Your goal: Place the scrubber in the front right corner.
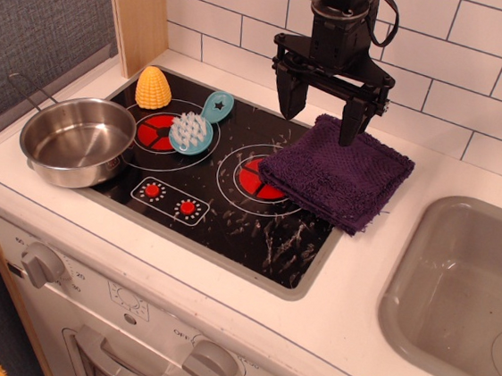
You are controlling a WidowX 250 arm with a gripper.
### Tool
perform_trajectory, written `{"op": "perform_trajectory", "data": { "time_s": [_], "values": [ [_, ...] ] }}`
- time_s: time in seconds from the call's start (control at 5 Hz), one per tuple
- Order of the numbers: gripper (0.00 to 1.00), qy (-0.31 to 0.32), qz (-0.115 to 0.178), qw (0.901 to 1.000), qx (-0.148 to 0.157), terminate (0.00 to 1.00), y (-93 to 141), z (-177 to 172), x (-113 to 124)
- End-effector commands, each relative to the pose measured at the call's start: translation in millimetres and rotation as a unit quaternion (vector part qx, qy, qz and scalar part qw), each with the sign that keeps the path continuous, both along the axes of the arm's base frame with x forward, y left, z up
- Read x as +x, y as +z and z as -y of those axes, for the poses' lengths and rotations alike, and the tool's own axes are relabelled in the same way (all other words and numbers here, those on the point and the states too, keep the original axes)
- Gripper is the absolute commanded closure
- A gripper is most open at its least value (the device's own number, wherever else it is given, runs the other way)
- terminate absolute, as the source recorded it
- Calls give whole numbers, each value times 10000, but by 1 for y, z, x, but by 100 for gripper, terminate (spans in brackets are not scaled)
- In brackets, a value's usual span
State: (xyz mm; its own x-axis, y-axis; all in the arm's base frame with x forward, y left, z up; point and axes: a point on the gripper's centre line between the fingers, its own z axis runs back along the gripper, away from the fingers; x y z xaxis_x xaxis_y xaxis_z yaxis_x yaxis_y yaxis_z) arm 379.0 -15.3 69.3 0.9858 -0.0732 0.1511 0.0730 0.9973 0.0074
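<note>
While the scrubber (194,128) lies left of the cloth (338,172), the arm hangs vertically above the cloth, gripper (321,115) spread open and empty.

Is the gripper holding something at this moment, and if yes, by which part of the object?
Nothing is held. The gripper is open and empty above the purple cloth. The scrubber lies untouched on the hob's left burner.

Purple cloth (338,172) on hob; steel pot (76,140) beside yellow corn (154,88); grey sink (469,296).
</note>
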Motion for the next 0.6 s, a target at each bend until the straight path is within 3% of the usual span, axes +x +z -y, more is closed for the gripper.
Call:
{"op": "perform_trajectory", "data": {
  "time_s": [0.0,0.4],
  "values": [
    [0,0,0,10000,0,0,0,0,0],
    [0,604,14,9982,-49,0,11,-62,-28]
  ]
}}
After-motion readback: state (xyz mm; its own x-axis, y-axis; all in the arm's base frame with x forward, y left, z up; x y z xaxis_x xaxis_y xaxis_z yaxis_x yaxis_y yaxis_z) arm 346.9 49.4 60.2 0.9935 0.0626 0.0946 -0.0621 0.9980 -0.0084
